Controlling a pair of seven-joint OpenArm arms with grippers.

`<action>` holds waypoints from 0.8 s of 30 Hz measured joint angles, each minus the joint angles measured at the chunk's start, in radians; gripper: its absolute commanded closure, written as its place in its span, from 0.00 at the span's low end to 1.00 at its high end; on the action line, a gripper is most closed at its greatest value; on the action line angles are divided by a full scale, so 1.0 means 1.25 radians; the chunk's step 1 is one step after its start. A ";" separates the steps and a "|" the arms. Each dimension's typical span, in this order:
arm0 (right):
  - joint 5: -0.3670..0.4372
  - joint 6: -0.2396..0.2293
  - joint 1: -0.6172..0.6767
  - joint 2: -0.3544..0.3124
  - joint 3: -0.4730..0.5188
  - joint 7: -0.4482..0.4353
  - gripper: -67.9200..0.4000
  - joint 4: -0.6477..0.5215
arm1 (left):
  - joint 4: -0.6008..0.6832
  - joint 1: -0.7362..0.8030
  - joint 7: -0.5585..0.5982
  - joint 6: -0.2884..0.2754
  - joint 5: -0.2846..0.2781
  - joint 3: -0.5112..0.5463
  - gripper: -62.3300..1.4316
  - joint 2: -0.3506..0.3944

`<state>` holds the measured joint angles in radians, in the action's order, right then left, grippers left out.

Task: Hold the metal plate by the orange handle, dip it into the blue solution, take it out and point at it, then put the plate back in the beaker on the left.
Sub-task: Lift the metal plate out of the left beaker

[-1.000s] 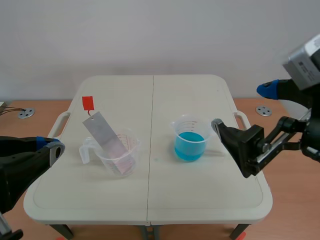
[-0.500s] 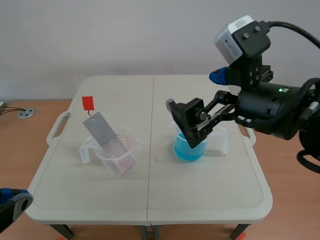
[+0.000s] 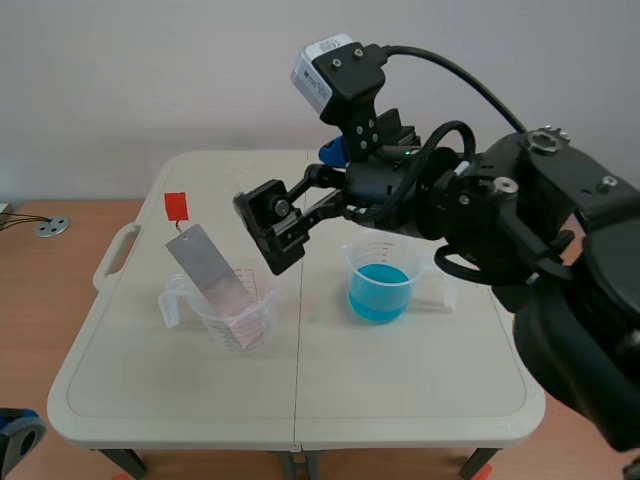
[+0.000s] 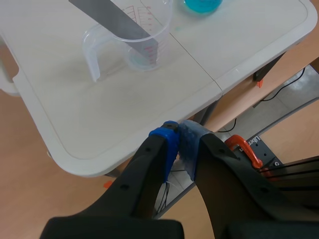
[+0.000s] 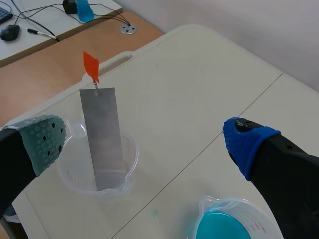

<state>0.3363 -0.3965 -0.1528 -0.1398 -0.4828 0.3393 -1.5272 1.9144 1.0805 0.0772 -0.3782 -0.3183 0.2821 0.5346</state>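
The metal plate (image 3: 212, 272) leans in the clear beaker (image 3: 238, 308) on the table's left, with its orange handle (image 3: 176, 206) sticking up at the top. My right gripper (image 3: 300, 192) hangs open just right of the plate, above the table's middle. In the right wrist view the plate (image 5: 102, 144) and its orange handle (image 5: 90, 64) stand ahead of the open gripper (image 5: 144, 142), nearer its left finger. The beaker of blue solution (image 3: 380, 282) sits right of centre. My left gripper (image 4: 178, 142) is shut on nothing, low off the table's near left corner.
A white folding table (image 3: 420, 400) carries both beakers. In the left wrist view an orange clamp (image 4: 244, 149) and table legs lie below the table's edge. A desk with a mouse (image 5: 10, 32), cables and a blue bottle stands beyond the table. A metal disc (image 3: 52, 227) lies on the wooden desktop beside the table.
The right arm has swung left, from beside the blue beaker to the table's middle near the plate, still open. The left arm has dropped back to the bottom left corner.
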 measured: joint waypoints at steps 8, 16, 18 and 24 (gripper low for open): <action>-0.027 -0.015 -0.101 0.097 -0.047 -0.001 0.02 0.201 | 0.000 0.000 -0.028 0.000 0.003 0.000 0.93 0.000; -0.061 -0.021 -0.178 0.168 -0.077 -0.035 0.02 0.337 | 0.000 0.000 -0.022 0.000 0.003 0.000 0.93 0.000; -0.065 -0.031 -0.195 0.179 -0.079 -0.041 0.02 0.354 | 0.000 0.000 -0.022 0.000 0.003 0.000 0.93 0.000; -0.094 -0.030 -0.235 0.215 -0.092 -0.067 0.02 0.417 | 0.000 0.000 -0.022 0.000 0.003 0.000 0.93 0.000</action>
<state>0.2192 -0.4343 -0.4465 0.1287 -0.5980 0.2554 -1.0061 1.9144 1.0805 0.0494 -0.3782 -0.3141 0.2821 0.5346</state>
